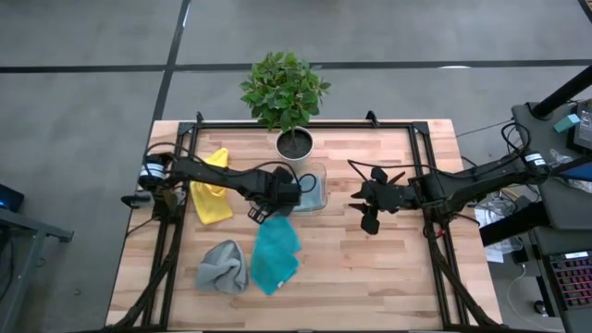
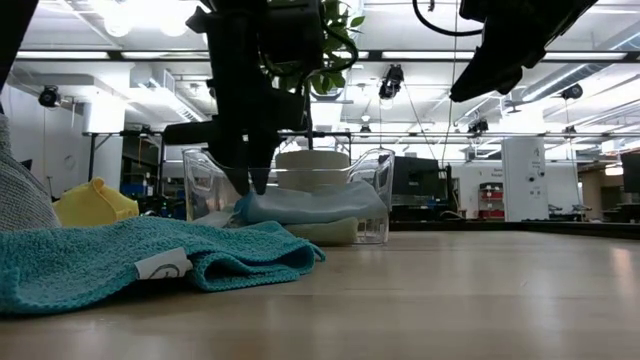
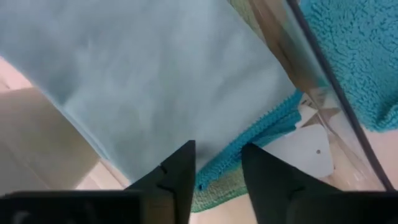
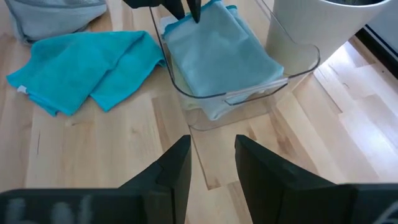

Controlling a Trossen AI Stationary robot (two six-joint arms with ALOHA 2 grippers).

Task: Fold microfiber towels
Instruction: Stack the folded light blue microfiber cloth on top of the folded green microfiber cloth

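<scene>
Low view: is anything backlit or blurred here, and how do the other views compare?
Low view: ceiling lights blow out the top, leaving both arms as dark silhouettes; the teal towel nearest the lens is soft. Left wrist view: so close that the light blue towel looks smooth and textureless. High view: even light, with only soft shadows on the table.

1. Light blue towel [image 4: 217,53] folded flat in clear tray [image 4: 298,74].
2. Teal towel [image 4: 84,65] crumpled on bench [image 4: 323,155], beside tray.
3. Left gripper [image 4: 185,9] above the tray's left end.
4. Right gripper [image 4: 212,163] fingers [image 4: 174,168] parted above bare wood.
</scene>
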